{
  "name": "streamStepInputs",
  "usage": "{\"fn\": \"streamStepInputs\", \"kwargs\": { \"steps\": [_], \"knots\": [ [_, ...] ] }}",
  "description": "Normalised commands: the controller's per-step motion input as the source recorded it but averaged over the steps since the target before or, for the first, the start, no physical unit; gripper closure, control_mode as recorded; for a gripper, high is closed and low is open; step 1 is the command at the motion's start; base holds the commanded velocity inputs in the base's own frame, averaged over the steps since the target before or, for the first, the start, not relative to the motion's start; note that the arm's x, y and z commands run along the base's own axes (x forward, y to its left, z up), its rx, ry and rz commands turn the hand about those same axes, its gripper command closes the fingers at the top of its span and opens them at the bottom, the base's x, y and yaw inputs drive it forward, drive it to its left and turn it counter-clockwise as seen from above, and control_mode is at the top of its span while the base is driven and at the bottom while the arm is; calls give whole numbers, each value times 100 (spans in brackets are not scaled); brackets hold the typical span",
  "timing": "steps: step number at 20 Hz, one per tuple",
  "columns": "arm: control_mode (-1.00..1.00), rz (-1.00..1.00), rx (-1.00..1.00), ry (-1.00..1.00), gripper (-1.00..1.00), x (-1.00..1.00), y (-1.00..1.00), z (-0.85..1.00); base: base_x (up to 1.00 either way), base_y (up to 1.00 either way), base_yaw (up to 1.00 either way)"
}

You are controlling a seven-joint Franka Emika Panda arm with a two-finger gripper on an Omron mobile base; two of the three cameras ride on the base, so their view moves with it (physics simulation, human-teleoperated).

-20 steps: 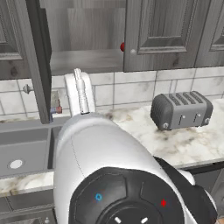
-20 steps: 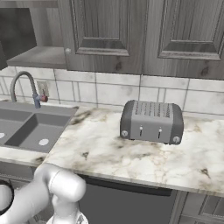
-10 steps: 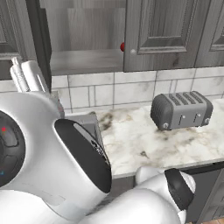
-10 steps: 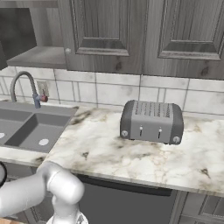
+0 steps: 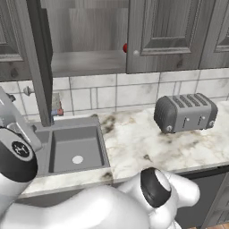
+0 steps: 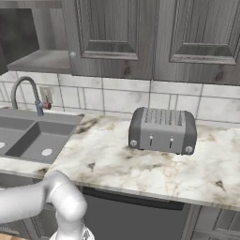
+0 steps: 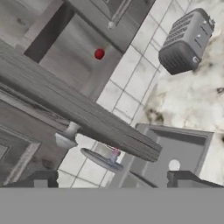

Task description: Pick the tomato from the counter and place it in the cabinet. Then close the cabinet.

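From the left base view I see the tomato (image 5: pixel 125 48) sitting on the grey shelf inside the cabinet (image 5: pixel 172 36), at about 12 o'clock in the picture, half tucked behind the edge of the shut right-hand door. The cabinet's left door (image 5: pixel 36 62) stands swung out toward me, its edge running down past the sink (image 5: pixel 74 147).

In the hand view the tomato (image 7: pixel 99 54) shows at 11 o'clock on the shelf, and the open door's edge (image 7: pixel 78 113) crosses the middle from 9 to 4 o'clock with its knob (image 7: pixel 68 135) just beneath. The gripper (image 7: pixel 111 179) has its two tips wide apart at the bottom, with nothing between them.

The toaster (image 5: pixel 184 112) stands on the counter (image 5: pixel 138 143) at 3 o'clock, well apart from the sink. In the right base view the faucet (image 6: pixel 28 93) rises at 9 o'clock behind the sink.
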Motion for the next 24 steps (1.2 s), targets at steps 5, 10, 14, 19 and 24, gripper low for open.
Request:
{"fn": "streamStepInputs", "kwargs": {
  "steps": [5, 10, 14, 19, 24],
  "knots": [
    [-100, 0, -18, -3, -100, 85, 41, -41, 0, 0, 0],
    [-100, 0, -17, -12, -100, 67, 46, -5, 0, 0, 0],
    [-100, 0, -17, -15, -100, 62, 37, 0, 0, 0, 0],
    [-100, -3, -19, -17, -100, 27, -10, -6, 0, 0, 0],
    [-100, -8, -12, -16, -100, 15, -46, -10, 0, 0, 0]
  ]
}}
